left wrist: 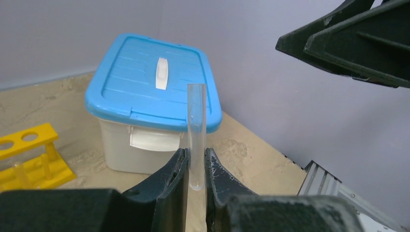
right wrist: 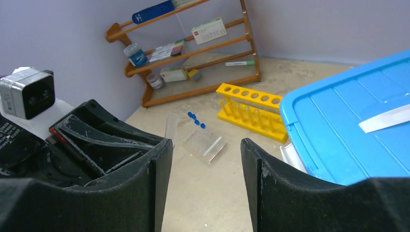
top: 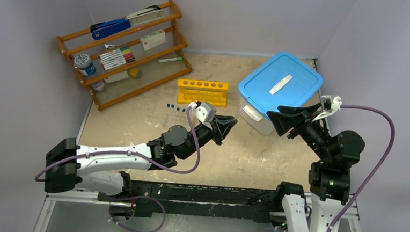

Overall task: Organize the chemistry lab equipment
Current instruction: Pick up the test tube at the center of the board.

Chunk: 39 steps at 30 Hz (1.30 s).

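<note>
From above, the left claw (top: 228, 128) is hovering over the middle of the sandy table (top: 138, 122), just in front of the yellow six-hole rack (top: 202, 91). The right claw (top: 276, 123) is facing it from beside the blue-lidded box (top: 280, 83). A row of small blue caps (top: 176, 108) is lying left of the rack, and the wooden shelf (top: 123, 52) is standing in the far left corner. What the left claw is carrying is too thin to make out from here. In the left wrist view, its fingers (left wrist: 176, 183) are clenching a clear tube (left wrist: 196, 116) near its rounded bottom, holding it upright with the open end on top and no cap on it. The blue-lidded box (left wrist: 152, 92) is sitting behind the tube and the right claw (left wrist: 353, 38) is hanging at the upper right. In the right wrist view, the right claw (right wrist: 207, 164) is standing partly open, gripping and touching nothing. Through the gap the clear tube tray (right wrist: 205, 144) is lying flat on the table, with the blue caps (right wrist: 195, 119) just beyond it and the yellow rack (right wrist: 249, 108) further back. The held tube (right wrist: 170, 128) is showing at the left claw (right wrist: 96, 140).
</note>
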Each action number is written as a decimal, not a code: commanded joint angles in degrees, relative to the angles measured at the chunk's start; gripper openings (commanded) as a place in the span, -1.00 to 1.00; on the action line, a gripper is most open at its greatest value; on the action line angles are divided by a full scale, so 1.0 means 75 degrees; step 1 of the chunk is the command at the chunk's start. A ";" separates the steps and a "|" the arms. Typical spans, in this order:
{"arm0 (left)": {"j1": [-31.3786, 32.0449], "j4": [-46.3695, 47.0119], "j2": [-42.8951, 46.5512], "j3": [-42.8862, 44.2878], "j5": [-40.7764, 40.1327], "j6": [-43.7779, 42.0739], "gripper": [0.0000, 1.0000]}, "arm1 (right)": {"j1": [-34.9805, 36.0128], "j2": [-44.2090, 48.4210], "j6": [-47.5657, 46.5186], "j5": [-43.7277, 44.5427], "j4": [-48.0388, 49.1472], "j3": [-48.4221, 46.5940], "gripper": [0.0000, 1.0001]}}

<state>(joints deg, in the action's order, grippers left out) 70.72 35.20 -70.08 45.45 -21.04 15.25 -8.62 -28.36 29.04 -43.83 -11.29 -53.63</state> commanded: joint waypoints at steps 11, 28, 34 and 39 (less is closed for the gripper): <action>-0.0529 0.2248 -0.0188 0.1419 -0.1522 0.0046 -0.77 | 0.0263 -0.3030 -0.2595 0.0981 -0.0289 -0.2849 0.16; -0.2693 0.1169 0.0107 0.2664 0.1192 0.2585 -0.80 | 0.6193 -0.4179 -0.3147 0.6639 0.0880 -0.2907 0.20; -0.2952 0.1493 -0.0102 0.2478 0.1746 0.3189 -0.82 | 0.7299 -0.4005 -0.2952 0.7309 0.1257 -0.2838 0.19; -0.3001 0.1897 -0.0337 0.2413 0.2154 0.3483 -0.83 | 0.7460 -0.4404 -0.3114 0.7462 0.1255 -0.3035 0.19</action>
<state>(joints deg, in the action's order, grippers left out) 48.75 45.10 -71.61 62.94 -9.76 37.98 46.83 -59.42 6.09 8.21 -5.45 -74.72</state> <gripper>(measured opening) 0.140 0.598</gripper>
